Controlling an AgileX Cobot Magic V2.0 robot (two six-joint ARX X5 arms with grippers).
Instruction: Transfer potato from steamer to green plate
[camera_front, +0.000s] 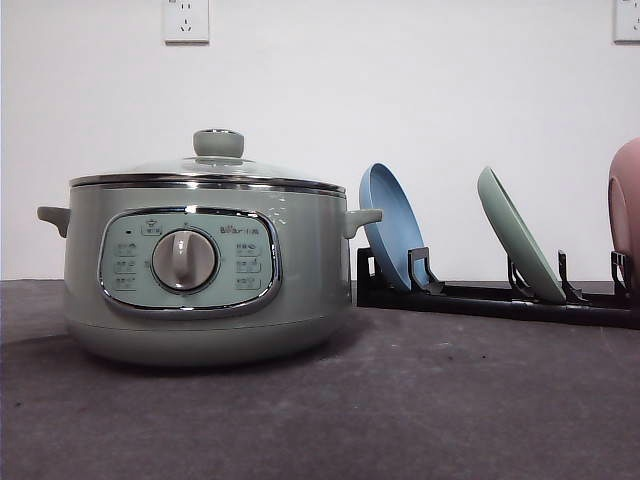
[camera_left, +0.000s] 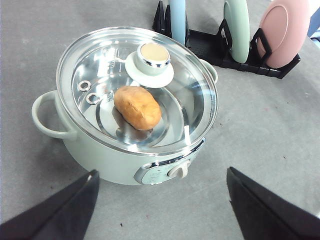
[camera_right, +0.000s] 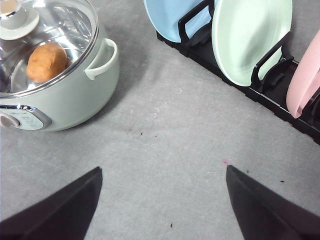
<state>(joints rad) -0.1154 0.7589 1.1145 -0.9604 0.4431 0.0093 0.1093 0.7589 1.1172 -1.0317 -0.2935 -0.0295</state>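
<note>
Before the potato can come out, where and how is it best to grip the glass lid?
Probably grip the lid's round knob, coming straight down from above with the fingers on opposite sides. The knob stands upright at the lid's centre, while the glass around it is smooth and domed, sitting flush in the steamer's rim.

pink plate (camera_front: 626, 205) cut off at frame edge, panel labels (camera_front: 248, 266) unreadable

Front camera sits low at counter (camera_front: 400, 420) height, facing the wall, close on the steamer (camera_front: 205, 270) with the rack (camera_front: 495, 300) side-on. Left wrist camera looks steeply down through the glass lid (camera_left: 137, 90). Right wrist camera looks down further right (steamer (camera_right: 55, 75) clipped at its edge); all three share steamer and rack.
</note>
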